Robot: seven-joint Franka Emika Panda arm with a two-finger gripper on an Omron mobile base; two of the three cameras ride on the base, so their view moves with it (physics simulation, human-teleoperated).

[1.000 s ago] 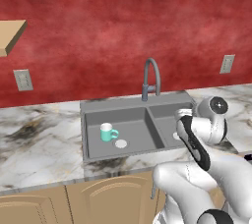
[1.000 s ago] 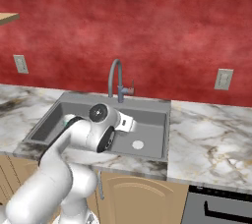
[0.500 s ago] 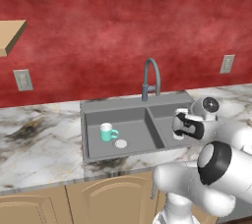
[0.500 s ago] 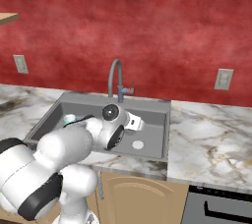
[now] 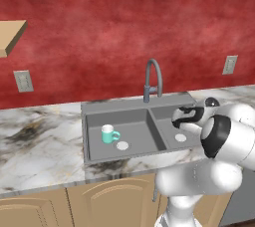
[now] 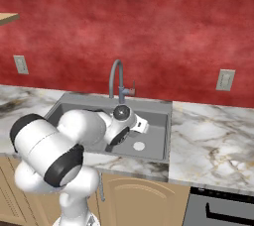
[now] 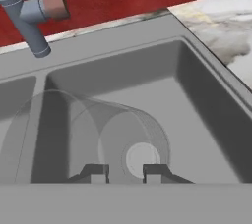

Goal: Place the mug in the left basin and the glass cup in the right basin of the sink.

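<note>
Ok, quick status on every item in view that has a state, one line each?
mug: upright in the left basin, beside its drain, untouched.
glass cup: on its side between the fingers, over the right basin.
gripper: over the right basin; the cup sits between its tips, grip not clear.
tap: no water seen running.
right basin: only its white drain on the floor.

The claw (image 7: pixel 125 173) holds the glass cup (image 7: pixel 93 134) over the right basin (image 7: pixel 197 120), above its drain (image 7: pixel 142 158).
</note>
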